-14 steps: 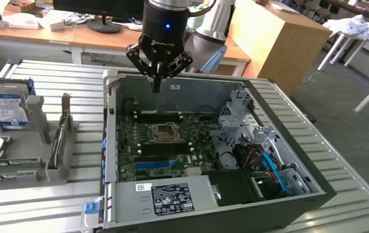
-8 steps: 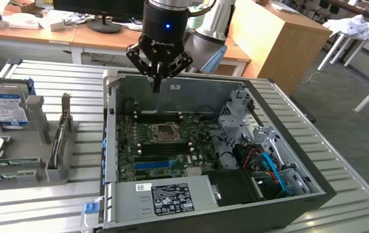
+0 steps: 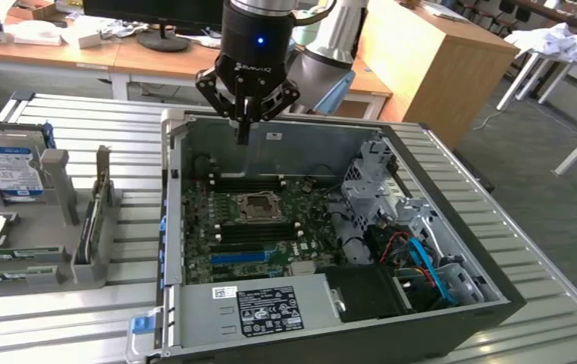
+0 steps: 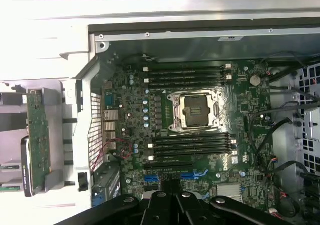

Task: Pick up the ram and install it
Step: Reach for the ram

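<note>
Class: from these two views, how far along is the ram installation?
Nothing looks done: the ram sits in its grey holder beside the case, and the motherboard's memory slots look empty. In hand: nothing; the gripper hangs shut above the open case. Left: picking and installing.

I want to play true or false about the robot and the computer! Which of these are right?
1. The gripper hangs over the open computer case. True.
2. The ram is in the gripper. False: it stands in the gray holder beside the case.
3. The hard drive has a blue-white label. True.
4. The processor socket lies outside the case. False: it sits on the motherboard inside.
</note>
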